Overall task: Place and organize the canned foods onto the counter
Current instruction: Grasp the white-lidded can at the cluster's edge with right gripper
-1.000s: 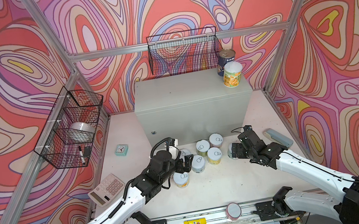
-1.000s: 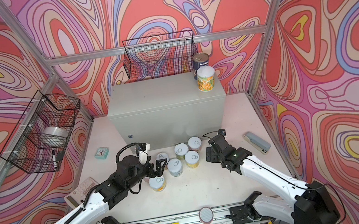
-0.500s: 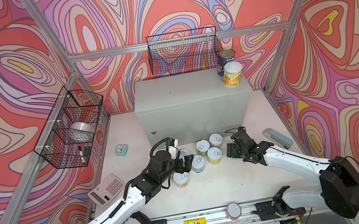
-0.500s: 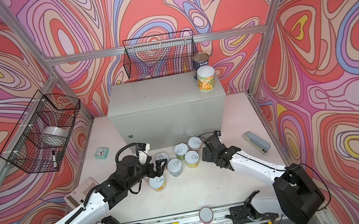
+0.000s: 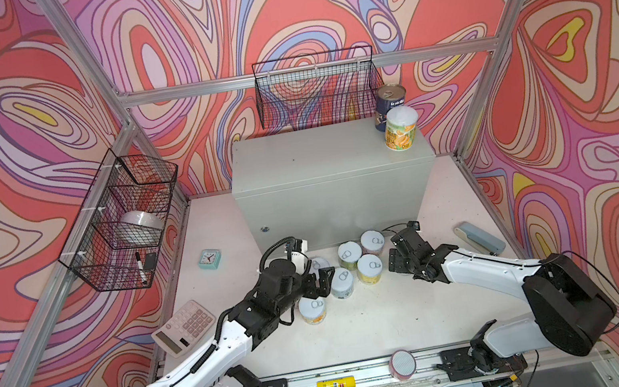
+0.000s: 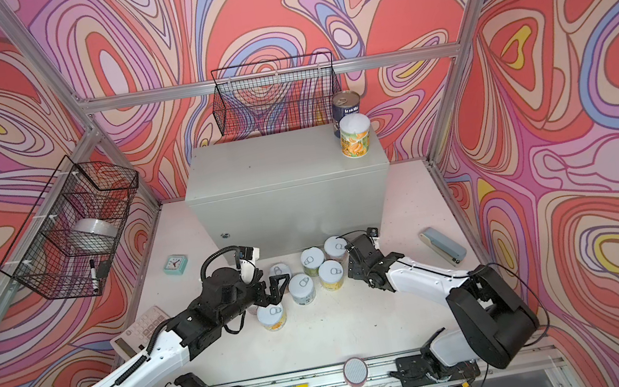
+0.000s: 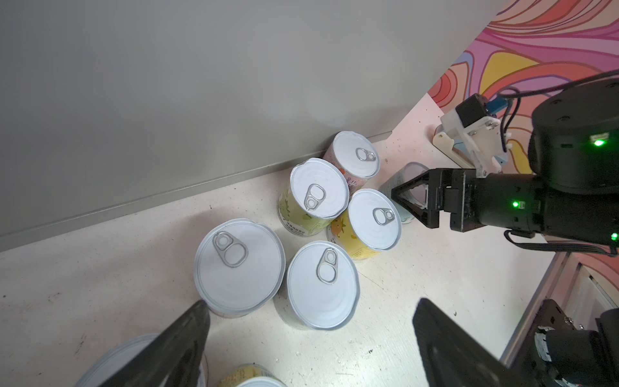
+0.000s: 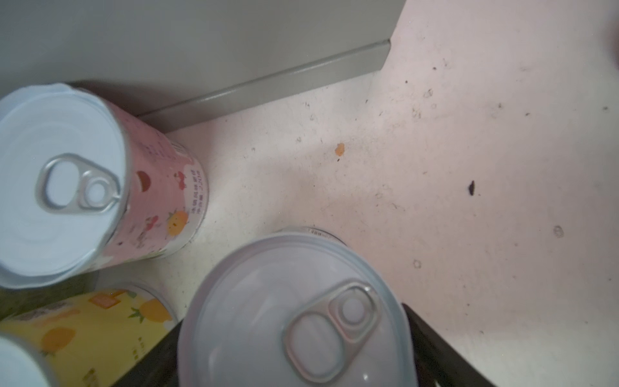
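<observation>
Straddling a white-lidded can (image 8: 268, 284) on the white surface (image 5: 363, 329), my right claw (image 5: 394, 262) sets one finger on each side of it, just off the front right corner of the grey cabinet (image 5: 315, 160). The lid hides the contact, so I cannot tell whether this claw is clenched on the can or only flanking it.

A pink can (image 8: 83, 187) stands just beside it at the cabinet's foot. A yellow can (image 8: 83, 321) sits close by, toward the surface's front edge. My left claw (image 7: 311, 306) hangs released and empty over the far end of the same cluster, its fingers spread wide above more white lids.

Only two cans stand on the cabinet's flat top. The dark-blue can (image 5: 389, 99) is at the back right corner and the orange-fruit can (image 5: 401, 131) is just in front of it.

As I judge it, the step in hand is the pick of a third can, with the task in its early part. The next move calls for a firm squeeze and a straight lift clear of the pink and yellow neighbours. Then comes a carry up to the top and an upright set-down in line with the pair there. Crowding is the hazard, since a sideways drag could topple a neighbour.
</observation>
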